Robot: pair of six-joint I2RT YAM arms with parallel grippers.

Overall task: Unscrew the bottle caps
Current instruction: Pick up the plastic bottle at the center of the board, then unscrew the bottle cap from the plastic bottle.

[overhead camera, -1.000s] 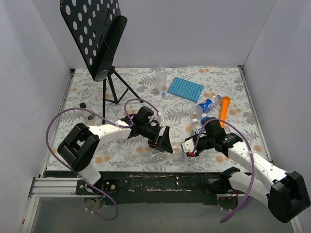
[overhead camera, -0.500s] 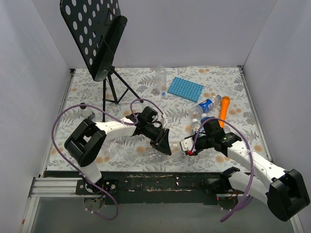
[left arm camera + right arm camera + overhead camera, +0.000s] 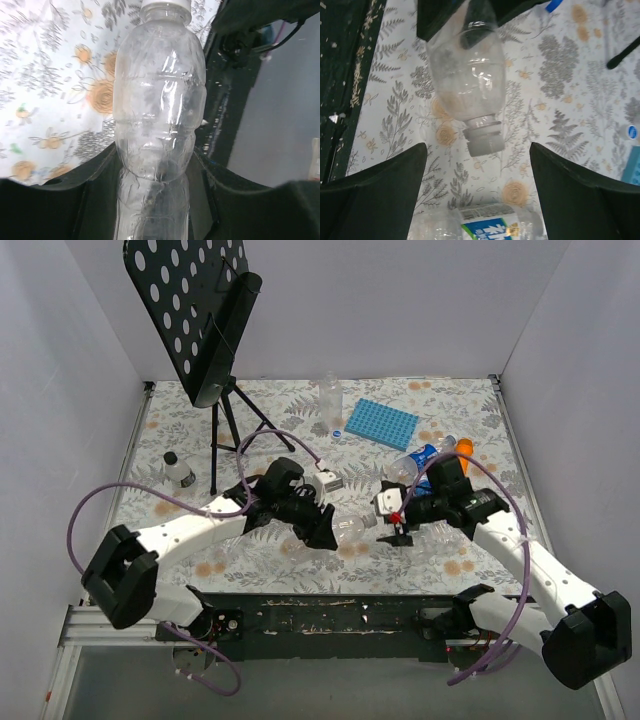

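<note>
The left gripper (image 3: 322, 527) is out over the middle of the tabletop (image 3: 450, 400), not far from the near edge. It is closed around the body of a clear bottle (image 3: 347, 528). In the left wrist view its dark fingers (image 3: 65, 200) press against both sides of the bottle's lower half. The bottle lies roughly level, with its neck pointing to the right. The white cap (image 3: 485, 143) sits on the neck.

The right gripper (image 3: 392, 520) faces that cap from just beside it. Its jaws are spread wide and hold nothing. In the right wrist view the cap is in the gap ahead of the fingers (image 3: 380, 190), clear of both.

A labelled bottle (image 3: 490, 225) lies on the cloth under the right gripper. A little farther back, toward the right edge, lies a second labelled bottle (image 3: 422, 457). Beside it is an orange stick (image 3: 465, 448), partly hidden by the right arm. Near the left edge a small bottle (image 3: 180, 471) with a dark top stands upright.

Toward the far edge rests a blue tray (image 3: 380, 423), with a loose cap (image 3: 337, 433) just beside its left corner. An upright clear bottle (image 3: 330, 395) stands behind that. A black music stand (image 3: 200, 320) rises over the far left corner.
</note>
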